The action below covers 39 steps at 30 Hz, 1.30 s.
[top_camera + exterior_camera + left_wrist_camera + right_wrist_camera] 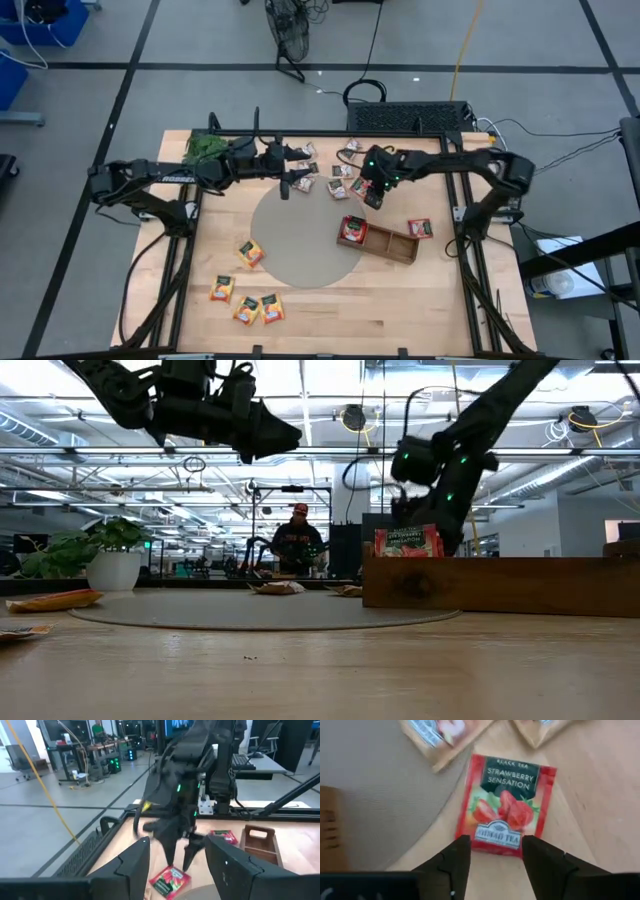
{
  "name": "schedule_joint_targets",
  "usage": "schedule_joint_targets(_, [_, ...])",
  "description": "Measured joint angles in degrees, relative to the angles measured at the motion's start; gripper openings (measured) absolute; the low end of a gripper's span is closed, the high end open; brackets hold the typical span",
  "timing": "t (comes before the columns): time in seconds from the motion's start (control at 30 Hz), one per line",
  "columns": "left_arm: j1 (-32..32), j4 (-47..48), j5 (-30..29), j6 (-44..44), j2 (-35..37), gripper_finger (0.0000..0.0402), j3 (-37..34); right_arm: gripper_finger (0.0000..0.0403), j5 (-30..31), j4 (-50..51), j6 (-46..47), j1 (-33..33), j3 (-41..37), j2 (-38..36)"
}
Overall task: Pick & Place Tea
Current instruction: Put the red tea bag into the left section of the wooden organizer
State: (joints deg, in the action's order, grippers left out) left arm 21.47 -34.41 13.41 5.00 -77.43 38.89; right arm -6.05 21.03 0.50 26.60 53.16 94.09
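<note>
**A:** Pale wood makes up the worktop (400,300), with a round grey mat (300,240) at its middle. Beyond it the low view shows a big workshop hall: ceiling trusses, strip lights, desks, and a person in a red cap (298,540) far behind.

**B:** And taking the mat as the landmark, what lies where?

**A:** A wooden compartment tray (378,240) sits at the mat's right edge, with one red sachet (352,229) standing in its end compartment nearest the mat and another red one (420,229) flat on the wood just past the tray's far end. Orange-yellow sachets (250,305) lie scattered off the mat's near-left edge. Grey-white sachets (345,160) lie beyond its far edge, and a green leafy plant (207,148) stands off its far-left corner.

**B:** The tools?

**A:** The right tool (374,195) hangs over the mat's far-right edge, fingers spread apart and empty, straddling the near edge of a red tea sachet (507,805) that lies flat, just off the mat.

**B:** Any print on it?

**A:** "Black Tea", "Strawberry Sensation", and "Ahmad Tea", with strawberries pictured.

**B:** The left tool?

**A:** The left tool (296,180) hovers above the mat's far edge, fingers apart, holding nothing.
</note>
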Motion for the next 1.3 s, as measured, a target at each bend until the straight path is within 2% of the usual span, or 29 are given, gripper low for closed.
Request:
schedule_joint_targets(0.27, [0.00,1.15,0.01,1.56,0.00,0.0191,0.00,0.0203,2.87,0.47,-0.98,-0.49,4.27,7.63])
schedule_joint_targets(0.4, [0.00,1.31,0.00,1.99,0.00,0.0191,0.00,0.0207,4.00,3.22,0.53,-0.43,4.43,10.28])
schedule_joint_targets(0.47, [0.00,1.33,0.00,2.17,0.00,0.0191,0.00,0.0203,6.49,5.96,1.41,-0.45,4.38,10.55])
schedule_joint_targets(0.67, [0.00,1.26,-1.13,2.15,0.00,0.0191,0.00,0.0165,13.47,15.93,3.41,-0.31,4.27,10.13])
schedule_joint_targets(0.8, [0.00,1.26,-1.97,1.92,0.00,0.0191,0.02,0.0145,13.74,20.28,3.85,-0.32,4.23,10.15])
schedule_joint_targets(1.03, [0.00,1.26,-1.99,1.87,0.00,0.0191,0.04,0.0125,13.66,20.19,4.82,-0.32,3.93,10.20])
schedule_joint_targets(1.13, [0.00,1.44,-1.99,1.85,0.00,0.0191,0.04,0.0091,13.63,20.03,4.82,-0.35,3.29,10.20])
schedule_joint_targets(1.3, [0.00,1.94,-1.99,1.29,-0.02,0.0191,0.04,0.0012,14.53,19.06,3.19,-0.35,1.67,10.02])
